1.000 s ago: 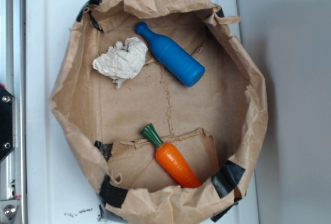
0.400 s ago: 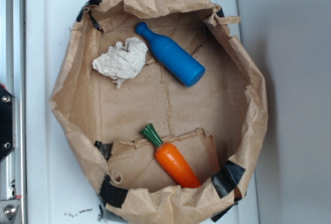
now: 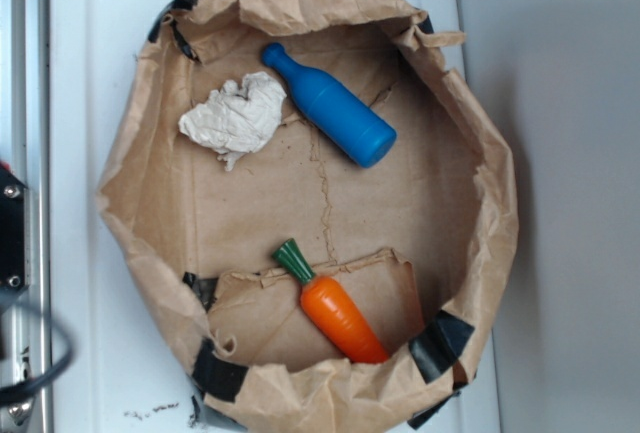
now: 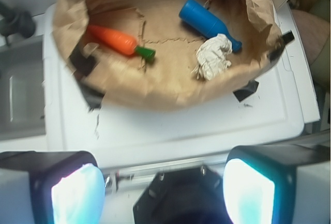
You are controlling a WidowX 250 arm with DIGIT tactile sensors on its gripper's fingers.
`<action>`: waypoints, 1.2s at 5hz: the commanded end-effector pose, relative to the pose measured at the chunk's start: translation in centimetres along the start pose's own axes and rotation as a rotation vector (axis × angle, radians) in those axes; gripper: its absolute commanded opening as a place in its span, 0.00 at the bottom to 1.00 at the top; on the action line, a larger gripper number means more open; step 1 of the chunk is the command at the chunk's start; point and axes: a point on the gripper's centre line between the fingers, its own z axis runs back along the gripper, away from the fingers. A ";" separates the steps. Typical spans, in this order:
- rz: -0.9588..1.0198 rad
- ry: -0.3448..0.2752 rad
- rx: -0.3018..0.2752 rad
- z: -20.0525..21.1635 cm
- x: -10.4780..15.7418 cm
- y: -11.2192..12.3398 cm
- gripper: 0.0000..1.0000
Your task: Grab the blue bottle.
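- The gripper [image 4: 163,185] hangs outside the brown paper basin [image 3: 150,133], off its rim in the wrist view, beyond the white tray's edge; its two pale pads [image 4: 77,193] stand wide apart, released, holding nothing.
- The blue bottle [image 3: 330,105], smooth plastic with a cylindrical body and narrow neck, lies on its side inside the basin, near the rim far from the gripper.
- A crumpled white cloth [image 3: 235,116] sits inside the basin, touching the bottle's neck.
- The glossy orange carrot [image 3: 335,311], green-topped, lies inside the basin, well apart from the bottle.
- The basin is creased kraft paper, patched with black tape [image 3: 440,345] along its rim.
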 end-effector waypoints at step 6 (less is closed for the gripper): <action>0.584 -0.084 0.207 -11.3 18.0 0.5 1.00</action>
